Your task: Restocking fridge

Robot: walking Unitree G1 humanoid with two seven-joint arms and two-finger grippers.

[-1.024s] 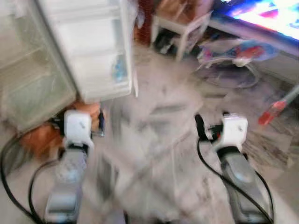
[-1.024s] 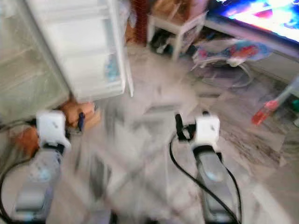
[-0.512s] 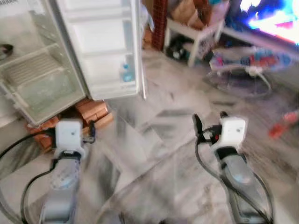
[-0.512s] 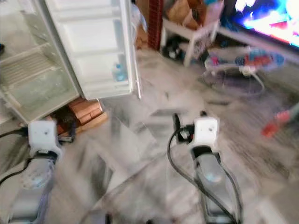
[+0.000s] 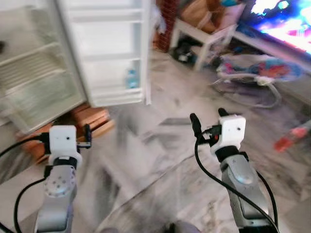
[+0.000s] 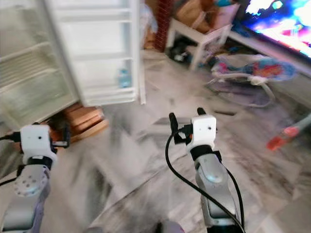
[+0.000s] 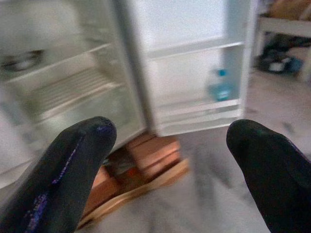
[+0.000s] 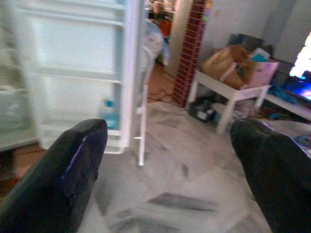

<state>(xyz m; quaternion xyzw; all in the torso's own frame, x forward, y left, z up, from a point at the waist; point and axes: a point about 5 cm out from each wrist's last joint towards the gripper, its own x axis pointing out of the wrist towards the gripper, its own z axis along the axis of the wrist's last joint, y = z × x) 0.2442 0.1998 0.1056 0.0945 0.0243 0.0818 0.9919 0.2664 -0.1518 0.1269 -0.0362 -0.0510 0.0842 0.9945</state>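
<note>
The fridge point(image 5: 39, 73) stands open ahead and to the robot's left, wire shelves pale and blurred, and its white door point(image 5: 114, 48) is swung out toward the middle of the room. Down in the lowest door shelf sits a small water bottle point(image 5: 131, 78) with a blue cap, upright, alone on that rack. Under the fridge body, a stack of bricks and a wooden board point(image 5: 90, 119) props it off the grey marble floor point(image 5: 160, 160). The left gripper point(image 7: 172, 160) hovers low before the fridge, fingers spread wide with nothing between them, bricks and bottle showing through the gap. The right gripper point(image 8: 170, 160) is out over bare floor, well apart from the door, also spread wide and holding nothing. Beyond the door there's a red brick pillar point(image 8: 191, 48), then a white low table point(image 5: 204, 34) with brown bags on top. Farther to the robot's right a baby bouncer point(image 5: 252, 73) rests on the floor beneath a bright screen point(image 5: 282, 19), and a red object point(image 5: 289, 138) lies near the right edge, too blurred to identify.
</note>
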